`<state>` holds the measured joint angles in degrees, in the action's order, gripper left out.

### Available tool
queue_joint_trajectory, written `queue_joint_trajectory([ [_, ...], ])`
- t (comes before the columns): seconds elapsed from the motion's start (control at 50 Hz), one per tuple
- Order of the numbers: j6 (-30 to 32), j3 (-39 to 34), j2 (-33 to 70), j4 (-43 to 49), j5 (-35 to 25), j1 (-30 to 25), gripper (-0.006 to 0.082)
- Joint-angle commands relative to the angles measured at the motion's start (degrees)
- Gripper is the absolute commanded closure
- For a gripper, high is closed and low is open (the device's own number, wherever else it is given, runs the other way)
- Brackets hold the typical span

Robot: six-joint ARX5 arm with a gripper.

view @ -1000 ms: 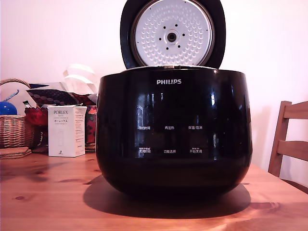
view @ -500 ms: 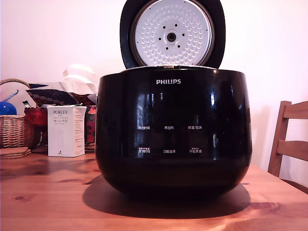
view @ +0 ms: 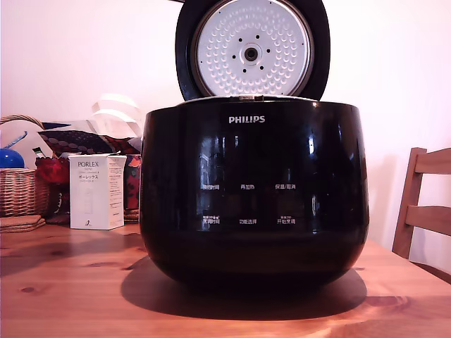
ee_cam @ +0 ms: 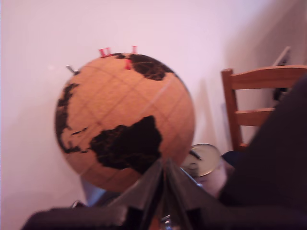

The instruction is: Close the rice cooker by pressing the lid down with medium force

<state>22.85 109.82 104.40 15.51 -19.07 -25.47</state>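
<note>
Sits at the middle of the wooden desk [view: 70, 296] in the exterior view: the rice cooker [view: 254, 193], glossy black and rounded, white "PHILIPS" lettering near the top of its front and two rows of small white button labels lower down. Stands open above it, hinged at the back and near upright: the lid [view: 252, 48], its silver dimpled underside with a central hub and small holes turned toward the camera. Casts a dark shadow on the wood beneath the pot. Toward the exterior view's left, well apart from the cooker: a white box [view: 97, 191] marked "PORLEX", a wicker basket [view: 20, 189] with something blue in it, and a jumble of patterned and red items behind, too cluttered to name. At the exterior view's right edge, part of a wooden chair [view: 423, 204] against the pale wall. Only a small dark tip of the gripper seen in that view, at the top edge just left of the lid. In the wrist view, blurred: the gripper [ee_cam: 164, 189], its two dark fingers [ee_cam: 144, 189] pressed together to a point with no gap visible and nothing held, so closed on nothing as far as can be told. Behind them, a cork-coloured globe [ee_cam: 124, 120] with black continents and a few red pins on top, a round metal tin [ee_cam: 204, 160] just beside its base, a second wooden chair back [ee_cam: 261, 103], and a large dark shape filling one side, too blurred to identify.
</note>
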Motion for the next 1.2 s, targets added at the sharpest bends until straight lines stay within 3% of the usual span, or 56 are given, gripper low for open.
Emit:
queue_joint_trajectory([
  [0.0,0.1,0.9,0.7,0.2,-0.4,-0.7,0.0790],
  [0.22,0.0,1.5,0.7,5.0,-3.9,-1.4,0.0790],
  [0.82,-0.6,8.7,0.7,29.7,-15.9,-2.9,0.0790],
  [0.98,-0.5,8.7,0.7,36.6,-16.5,-3.1,0.0790],
  [1.18,-2.2,8.7,0.8,37.8,-16.5,-3.3,0.0790],
])
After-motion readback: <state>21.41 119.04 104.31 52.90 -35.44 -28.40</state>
